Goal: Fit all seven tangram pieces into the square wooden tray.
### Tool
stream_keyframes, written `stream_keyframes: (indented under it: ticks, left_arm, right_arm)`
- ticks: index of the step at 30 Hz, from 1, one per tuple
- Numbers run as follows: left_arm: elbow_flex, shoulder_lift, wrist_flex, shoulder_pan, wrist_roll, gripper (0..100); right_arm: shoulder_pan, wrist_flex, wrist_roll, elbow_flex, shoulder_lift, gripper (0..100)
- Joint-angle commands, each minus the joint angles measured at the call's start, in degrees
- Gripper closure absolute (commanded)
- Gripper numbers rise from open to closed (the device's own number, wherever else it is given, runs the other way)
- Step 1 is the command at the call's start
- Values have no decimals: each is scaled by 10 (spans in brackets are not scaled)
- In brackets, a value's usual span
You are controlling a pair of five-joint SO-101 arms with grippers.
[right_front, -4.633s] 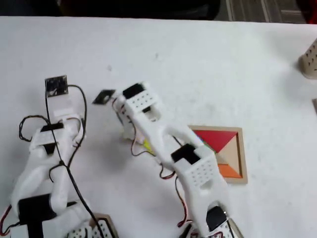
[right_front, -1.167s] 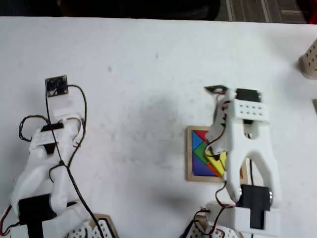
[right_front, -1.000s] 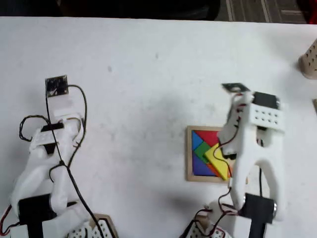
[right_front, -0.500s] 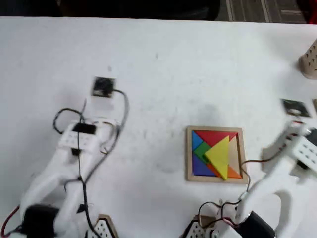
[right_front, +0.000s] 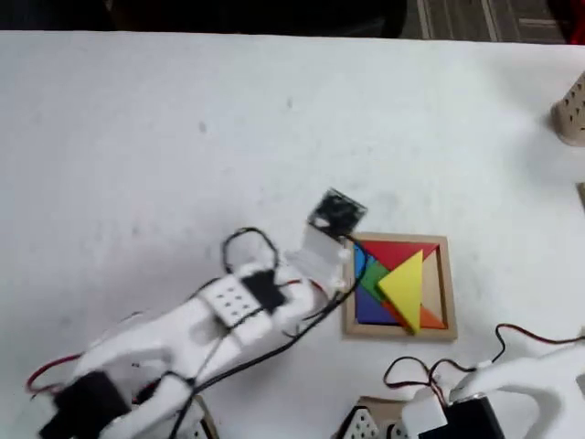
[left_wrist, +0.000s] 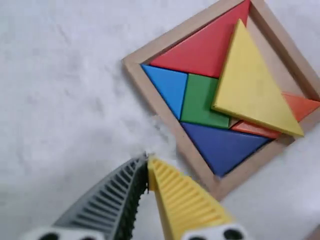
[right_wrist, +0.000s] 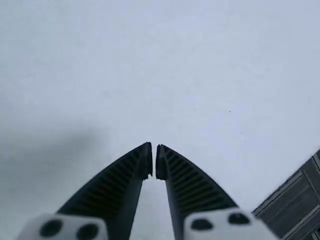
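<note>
Left arm (right_front: 210, 320) is stretched out low toward the wooden tray (right_front: 398, 331), and the left gripper (left_wrist: 147, 167) sits just beside the tray's left edge, its grey and yellow fingers pressed together on nothing. In the tray you've got the red, blue, green and orange pieces lying flat, while the big yellow triangle (right_front: 405, 288) lies on top of them, overlapping the green and orange ones. The right arm (right_front: 521, 380) is folded down to the right of the tray at the near edge, and the right gripper (right_wrist: 152, 162) has its black fingers all but touching, empty, over bare white tabletop (right_front: 183, 110). A wooden block (right_front: 572, 112) sits well to the right of the tray, with dark floor past the far edge. Half a second back the left arm was well left of the tray and has swung over; the right arm has pulled back. The yellow triangle hasn't budged.
</note>
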Motion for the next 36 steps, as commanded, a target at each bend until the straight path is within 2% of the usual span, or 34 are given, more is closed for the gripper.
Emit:
stream_keyframes:
  ticks: [1,10,16,24,29,36]
  left_arm:
    - [-75,66,-25,30,10,978]
    - [-200,199,-26,106,10,978]
    - [-280,301,-26,109,10,978]
    - [-383,364,-25,137,10,978]
    - [-454,435,-21,138,10,978]
    - [-457,408,20,149,10,978]
  right_arm:
    - [22,-51,10,12,-21,977]
    - [30,-58,10,19,-21,977]
    - [26,-59,10,18,-21,977]
    - [25,-80,10,16,7,977]
    - [25,-128,10,16,48,977]
    - [9,-134,10,8,81,977]
